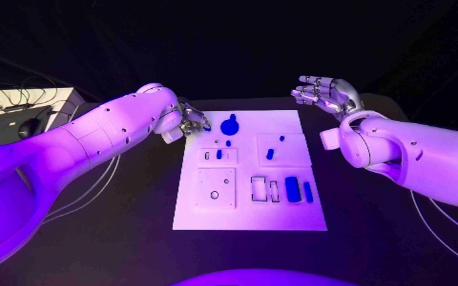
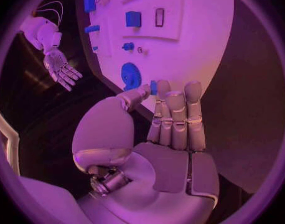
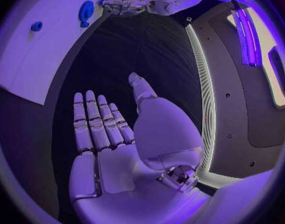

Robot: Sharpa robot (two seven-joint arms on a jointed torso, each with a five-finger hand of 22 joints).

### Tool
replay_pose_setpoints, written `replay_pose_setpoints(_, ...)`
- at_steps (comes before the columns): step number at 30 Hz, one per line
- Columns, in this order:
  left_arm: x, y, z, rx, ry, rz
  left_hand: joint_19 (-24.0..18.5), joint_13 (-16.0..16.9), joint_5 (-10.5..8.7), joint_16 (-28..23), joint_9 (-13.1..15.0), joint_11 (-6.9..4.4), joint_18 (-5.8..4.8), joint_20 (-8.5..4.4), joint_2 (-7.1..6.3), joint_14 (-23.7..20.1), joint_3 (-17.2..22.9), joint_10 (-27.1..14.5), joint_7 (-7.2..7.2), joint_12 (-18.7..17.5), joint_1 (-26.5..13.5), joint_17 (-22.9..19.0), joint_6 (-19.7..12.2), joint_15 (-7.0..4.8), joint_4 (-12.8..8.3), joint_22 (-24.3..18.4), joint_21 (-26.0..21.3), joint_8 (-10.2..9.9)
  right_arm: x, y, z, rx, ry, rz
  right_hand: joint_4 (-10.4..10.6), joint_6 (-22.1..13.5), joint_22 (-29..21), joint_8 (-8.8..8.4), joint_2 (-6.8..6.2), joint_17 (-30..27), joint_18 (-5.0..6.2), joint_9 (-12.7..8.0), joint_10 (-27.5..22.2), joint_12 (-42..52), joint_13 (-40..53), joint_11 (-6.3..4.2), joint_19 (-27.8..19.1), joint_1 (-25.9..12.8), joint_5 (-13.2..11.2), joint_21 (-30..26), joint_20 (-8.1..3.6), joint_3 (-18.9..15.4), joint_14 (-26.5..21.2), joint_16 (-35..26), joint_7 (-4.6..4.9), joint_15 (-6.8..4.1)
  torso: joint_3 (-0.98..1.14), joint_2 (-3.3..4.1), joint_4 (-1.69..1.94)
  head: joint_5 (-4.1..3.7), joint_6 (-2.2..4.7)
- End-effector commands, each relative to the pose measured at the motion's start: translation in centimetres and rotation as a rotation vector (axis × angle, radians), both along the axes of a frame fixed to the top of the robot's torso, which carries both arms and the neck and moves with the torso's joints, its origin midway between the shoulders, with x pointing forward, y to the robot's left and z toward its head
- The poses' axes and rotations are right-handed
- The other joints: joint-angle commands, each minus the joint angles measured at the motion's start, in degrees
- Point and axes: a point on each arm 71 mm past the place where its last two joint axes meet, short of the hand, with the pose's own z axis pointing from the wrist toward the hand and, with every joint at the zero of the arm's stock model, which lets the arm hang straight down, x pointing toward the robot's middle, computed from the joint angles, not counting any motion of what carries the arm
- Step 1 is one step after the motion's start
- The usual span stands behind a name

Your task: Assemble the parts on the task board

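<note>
Left wrist view shows the left hand [image 2: 161,119] pinching a small blue part [image 2: 154,87]; right hand [image 1: 324,94] hovers spread

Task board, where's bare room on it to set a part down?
The task board's near strip, below the slots, is bare, as is its far right corner beside the round blue part. The middle is crowded, and the left hand occupies the far left corner.

Task board [image 1: 250,216] mid-table, parts on it; round part [image 1: 230,126] at far edge, two bars [image 1: 298,190] near right.
</note>
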Motion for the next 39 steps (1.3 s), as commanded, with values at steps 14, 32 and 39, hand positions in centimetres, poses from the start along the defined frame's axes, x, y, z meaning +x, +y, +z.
replay_pose_setpoints(14, -3.1, -0.1, 2.0, -0.091, -0.049, 0.008, 4.65, 1.6, 9.02, 1.62, 9.98, -1.49, -1.73, -1.09, -1.69, 4.68, 4.27, 4.87, -2.19, -1.97, -3.4, 7.3, 6.01, -1.1, -5.84, 3.38, 4.92, -0.6, 0.2, -0.3, 0.0, -0.019, -0.02, 0.002, -0.25, -0.48, -0.08, -0.32, -0.03, -0.06, -0.17, -0.04, -0.12, -0.23, -0.01, 0.12, -0.47, 0.16, 0.28, -0.24, 0.1, -0.01, -0.37, 0.04, 4.45, -0.08, 0.07, -0.68, 0.36, 0.56, 0.0)
replay_pose_setpoints(32, -7.3, -0.5, 2.0, -0.08, -0.13, -0.003, 7.78, 7.73, 17.56, 2.79, 13.61, -2.7, -2.41, -1.96, -2.85, 5.9, 0.59, 8.92, -3.58, -4.33, -2.48, 10.08, 11.33, -1.99, -6.04, 7.58, 10.54, -4.86, 0.6, -0.7, -0.1, -0.038, -0.03, -0.006, -0.31, -0.47, -0.09, -0.32, -0.05, -0.07, -0.21, -0.04, -0.09, -0.22, -0.01, 0.13, -0.64, 0.15, 0.33, -0.26, 0.1, 0.02, -0.44, 0.03, 4.45, -0.08, 0.03, -1.13, 0.54, 1.01, -0.67)
replay_pose_setpoints(39, -8.3, -0.7, 0.5, -0.024, -0.135, -0.003, 8.26, 9.07, 17.59, 3.4, 14.44, -3.03, -2.95, -2.5, -3.22, 5.87, -0.11, 10.13, -4.02, -5.06, -1.79, 9.55, 12.56, -2.27, -5.42, 8.09, 11.23, -5.48, 0.7, -0.6, -0.1, -0.042, -0.032, -0.004, -0.31, -0.47, -0.09, -0.32, -0.05, -0.07, -0.21, -0.04, -0.09, -0.22, -0.01, 0.13, -0.64, 0.15, 0.33, -0.26, 0.1, 0.02, -0.44, 0.03, 4.45, -0.08, 0.05, -1.03, 0.44, 1.16, -0.83)
